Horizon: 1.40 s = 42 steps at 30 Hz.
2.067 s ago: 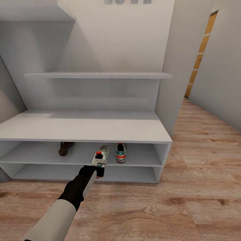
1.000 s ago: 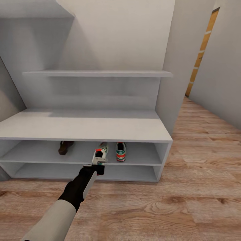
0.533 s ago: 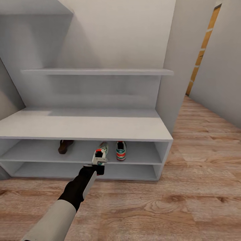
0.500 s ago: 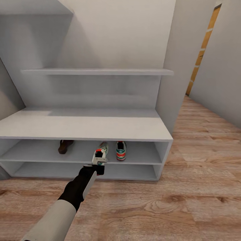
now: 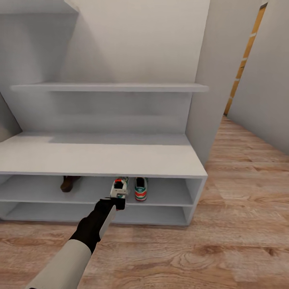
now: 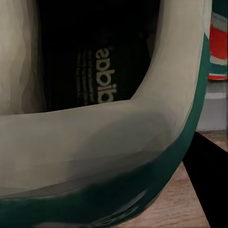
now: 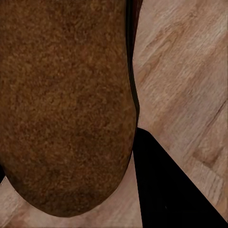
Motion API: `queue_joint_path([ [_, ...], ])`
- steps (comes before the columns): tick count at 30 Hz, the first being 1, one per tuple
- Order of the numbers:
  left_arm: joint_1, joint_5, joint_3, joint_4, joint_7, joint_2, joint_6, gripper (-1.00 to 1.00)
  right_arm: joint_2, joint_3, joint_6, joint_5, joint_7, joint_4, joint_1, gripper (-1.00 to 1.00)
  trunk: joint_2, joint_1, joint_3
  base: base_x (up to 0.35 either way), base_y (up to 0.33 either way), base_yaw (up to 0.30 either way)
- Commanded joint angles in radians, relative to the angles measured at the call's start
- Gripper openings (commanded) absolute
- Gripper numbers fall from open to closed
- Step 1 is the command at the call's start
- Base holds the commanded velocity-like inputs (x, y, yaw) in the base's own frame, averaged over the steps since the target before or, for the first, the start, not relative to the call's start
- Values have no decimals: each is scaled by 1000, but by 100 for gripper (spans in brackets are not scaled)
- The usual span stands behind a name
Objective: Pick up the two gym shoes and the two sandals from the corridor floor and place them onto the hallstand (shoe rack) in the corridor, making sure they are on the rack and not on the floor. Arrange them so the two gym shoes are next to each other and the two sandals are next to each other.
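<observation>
Shoe rack with one sneaker and one sandal already shelved — left gripper grips the second sneaker beside the first, unreleased; right jaws hold the second sandal, apparently — grip unclear.

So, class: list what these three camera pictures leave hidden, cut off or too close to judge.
- Head view: the sandal on the hallstand is half hidden under the bench top.
- Head view: the left gripper covers part of the gym shoe, so its grip is unclear.
- Right wrist view: the brown sole sits too close; its holder is partly unseen.
</observation>
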Motion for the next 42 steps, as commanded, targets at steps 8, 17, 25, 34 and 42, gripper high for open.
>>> queue_joint_path([
  [8,-1,10,-2,-1,8,0,4,-100,0,-5,6,3,3,-1,-2,-100,0,0,-1,174,-83,0],
  [17,-1,10,-2,-1,8,0,4,-100,0,-5,6,3,3,-1,-2,-100,-1,2,-13,11,-6,0],
  [25,-1,10,-2,-1,8,0,3,-100,0,-5,6,3,3,-1,-2,-100,-2,3,-24,0,0,0],
  [34,-1,9,-2,-2,8,0,1,-100,0,-5,6,3,3,-1,-2,-100,-3,5,-40,0,0,0],
  [42,-1,10,-2,-1,8,0,1,-100,0,-5,6,3,3,-1,-2,-100,-3,5,-40,29,0,0],
])
